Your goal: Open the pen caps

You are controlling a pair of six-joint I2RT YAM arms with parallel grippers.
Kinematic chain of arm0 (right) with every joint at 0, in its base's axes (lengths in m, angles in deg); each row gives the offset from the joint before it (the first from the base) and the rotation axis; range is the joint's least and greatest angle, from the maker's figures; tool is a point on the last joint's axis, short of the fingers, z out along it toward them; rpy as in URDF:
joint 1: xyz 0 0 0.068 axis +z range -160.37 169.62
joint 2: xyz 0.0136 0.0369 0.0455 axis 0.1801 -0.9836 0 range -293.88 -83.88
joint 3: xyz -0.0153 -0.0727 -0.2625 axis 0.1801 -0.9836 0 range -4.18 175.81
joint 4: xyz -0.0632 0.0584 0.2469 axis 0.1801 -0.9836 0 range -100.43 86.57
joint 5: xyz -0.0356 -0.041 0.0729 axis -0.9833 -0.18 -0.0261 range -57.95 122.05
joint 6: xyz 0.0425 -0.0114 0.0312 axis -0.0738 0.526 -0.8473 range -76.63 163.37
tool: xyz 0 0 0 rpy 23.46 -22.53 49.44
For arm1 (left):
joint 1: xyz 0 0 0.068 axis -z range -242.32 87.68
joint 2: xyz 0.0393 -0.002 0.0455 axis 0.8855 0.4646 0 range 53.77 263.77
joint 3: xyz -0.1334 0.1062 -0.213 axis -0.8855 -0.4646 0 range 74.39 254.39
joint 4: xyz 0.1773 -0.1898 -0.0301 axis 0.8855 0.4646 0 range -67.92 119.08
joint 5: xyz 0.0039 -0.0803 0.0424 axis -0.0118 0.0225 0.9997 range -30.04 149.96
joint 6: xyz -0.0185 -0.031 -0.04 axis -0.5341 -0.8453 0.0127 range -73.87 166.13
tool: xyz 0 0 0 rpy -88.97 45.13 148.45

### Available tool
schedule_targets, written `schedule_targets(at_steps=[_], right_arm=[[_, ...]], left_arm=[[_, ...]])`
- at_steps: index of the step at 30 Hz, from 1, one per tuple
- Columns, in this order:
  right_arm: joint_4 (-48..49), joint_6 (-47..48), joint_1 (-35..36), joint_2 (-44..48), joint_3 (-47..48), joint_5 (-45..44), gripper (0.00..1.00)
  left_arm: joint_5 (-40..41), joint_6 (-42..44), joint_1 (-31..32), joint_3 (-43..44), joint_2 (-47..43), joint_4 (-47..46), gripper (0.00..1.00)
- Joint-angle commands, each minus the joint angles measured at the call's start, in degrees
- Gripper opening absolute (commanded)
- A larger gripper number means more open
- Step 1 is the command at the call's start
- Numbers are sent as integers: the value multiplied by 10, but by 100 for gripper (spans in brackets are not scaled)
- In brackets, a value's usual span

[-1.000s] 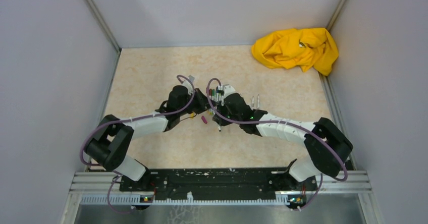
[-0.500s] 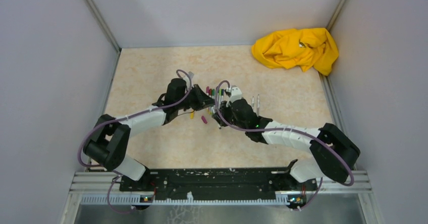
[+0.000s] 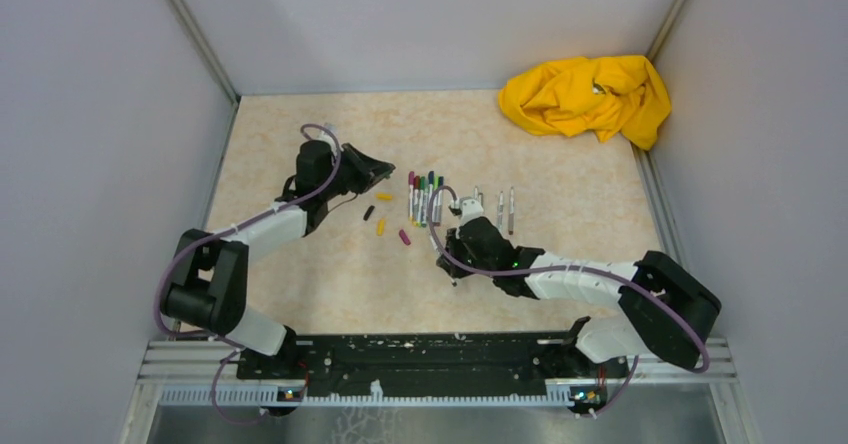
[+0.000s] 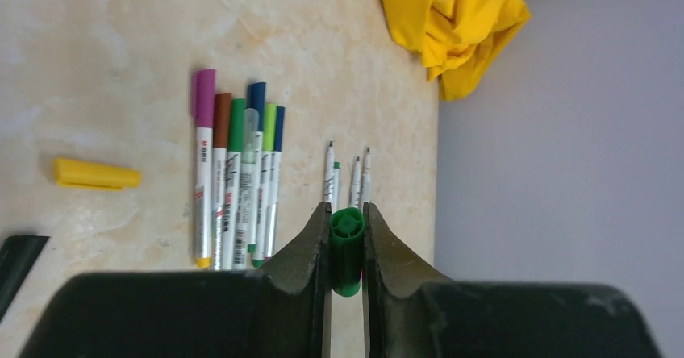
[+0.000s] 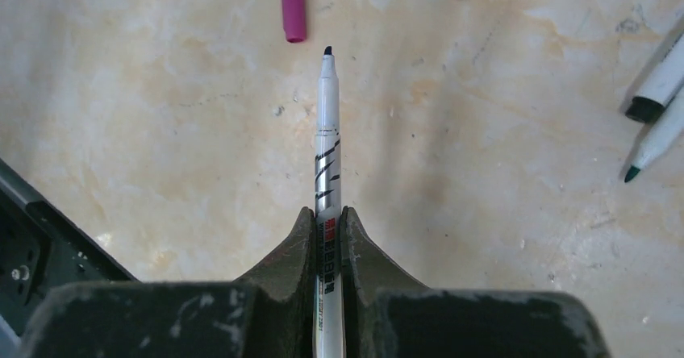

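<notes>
My left gripper [image 3: 377, 170] [image 4: 347, 213] is shut on a green pen cap [image 4: 347, 251] and holds it above the table, left of the pens. My right gripper [image 3: 446, 255] [image 5: 327, 213] is shut on an uncapped grey-white pen [image 5: 327, 144] whose dark tip points at a magenta cap [image 5: 294, 3] [image 3: 404, 236]. Several capped pens [image 3: 424, 197] [image 4: 236, 172] lie side by side at mid table. Uncapped pens [image 3: 505, 209] [image 4: 348, 179] lie to their right. Loose yellow caps [image 3: 384, 196] [image 4: 97, 173] and a black cap [image 3: 368, 212] lie left of the row.
A crumpled yellow cloth [image 3: 588, 95] [image 4: 452, 19] lies in the far right corner. Grey walls close in the table on the left, back and right. Two uncapped pens [image 5: 655, 112] lie at the right edge of the right wrist view.
The grippers have drawn apart. The left one moved up and left with the green cap. The right one moved toward the near side with the pen barrel, uncovering the row of pens.
</notes>
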Motion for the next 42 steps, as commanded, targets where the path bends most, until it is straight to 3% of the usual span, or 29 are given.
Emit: schedule_targets(at_steps=[1, 4, 8, 14, 21, 42], right_arm=[[-7, -2, 8, 10, 5, -24, 0], [-39, 2, 7, 39, 14, -65, 0], [-109, 19, -3, 62, 55, -125, 0], [-156, 30, -56, 29, 99, -182, 0], [-162, 48, -111, -19, 125, -210, 0], [-165, 85, -181, -177, 215, -210, 0]], left_arm=[[-15, -53, 5, 1, 5, -75, 0], [-17, 9, 6, 44, 5, -1, 0], [81, 104, 20, 85, -13, 164, 0], [192, 148, 42, 60, -26, 245, 15], [237, 168, 57, 30, -12, 254, 28], [241, 161, 57, 3, 8, 230, 32]])
